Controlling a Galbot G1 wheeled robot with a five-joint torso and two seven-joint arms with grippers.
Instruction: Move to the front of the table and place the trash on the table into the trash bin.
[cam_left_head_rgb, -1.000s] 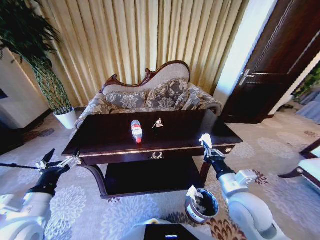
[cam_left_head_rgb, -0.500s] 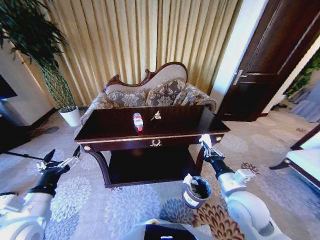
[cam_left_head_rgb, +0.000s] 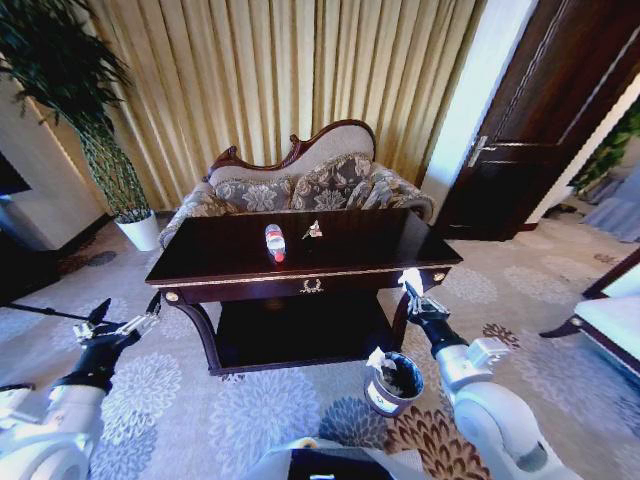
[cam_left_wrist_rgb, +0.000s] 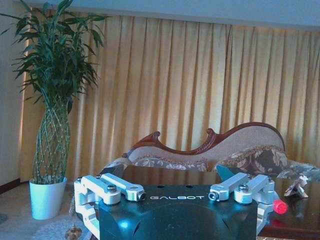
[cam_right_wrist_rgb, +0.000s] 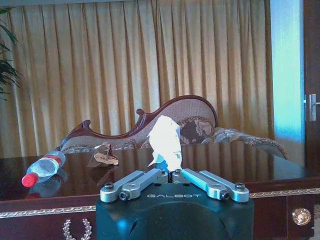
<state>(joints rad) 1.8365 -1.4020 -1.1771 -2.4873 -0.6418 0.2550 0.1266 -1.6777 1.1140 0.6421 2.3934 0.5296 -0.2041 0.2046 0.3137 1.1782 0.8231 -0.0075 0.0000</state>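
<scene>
Two pincers framed the scene, and we take them first, being nearest. Our right gripper (cam_left_head_rgb: 411, 290) was clamped on a white crumpled paper wad (cam_right_wrist_rgb: 165, 141), held off the near right corner of the large dark reddish-brown glossy wooden table (cam_left_head_rgb: 340, 262). Below that pincer and slightly toward us stood the small round dark shiny-metal trash bin (cam_left_head_rgb: 391, 384) on the carpet, another white wad already poking over its rim. Our left gripper (cam_left_head_rgb: 122, 321) hung with fingers spread apart and nothing in them, off the table's left end.

Beyond the right pincer, out on the tabletop, lay the small clear plastic bottle with a red cap (cam_left_head_rgb: 273, 242), and just beside it the small crumpled greyish wrapper (cam_left_head_rgb: 314, 230).

We judged the step in hand to be carrying the wad to the bin; next it called for lowering over the bin's mouth, then letting go.
</scene>
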